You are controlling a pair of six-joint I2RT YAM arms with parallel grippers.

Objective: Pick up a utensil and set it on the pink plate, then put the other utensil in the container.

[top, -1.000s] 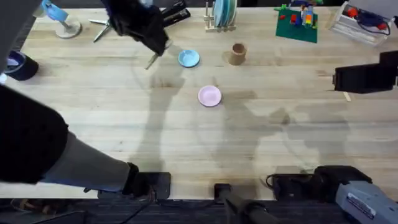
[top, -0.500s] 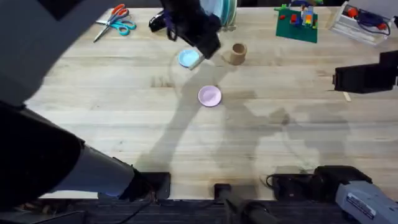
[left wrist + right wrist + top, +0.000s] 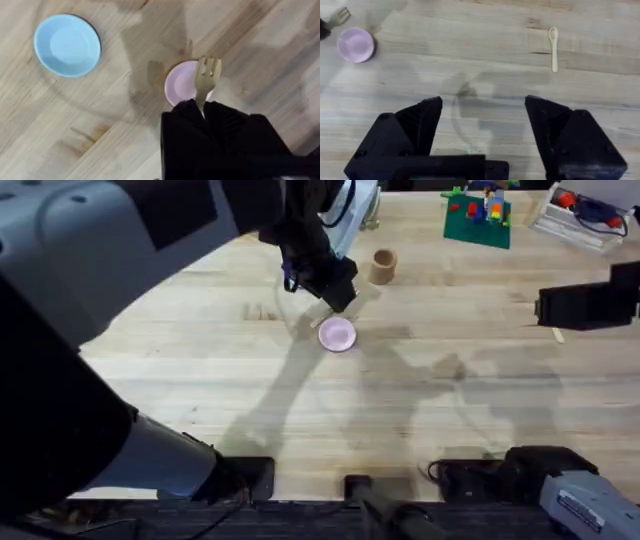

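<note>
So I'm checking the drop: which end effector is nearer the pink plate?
Left. The left end effector holds the fork just above the pink plate; the right end effector hangs open, far off to the side.

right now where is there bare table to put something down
Bare wood spreads in front of the pink plate toward the arm bases, and from there to the spoon. It is crowded along the far edge: the cup, the toy bricks, and the left gripper holding the fork over the plate.
</note>
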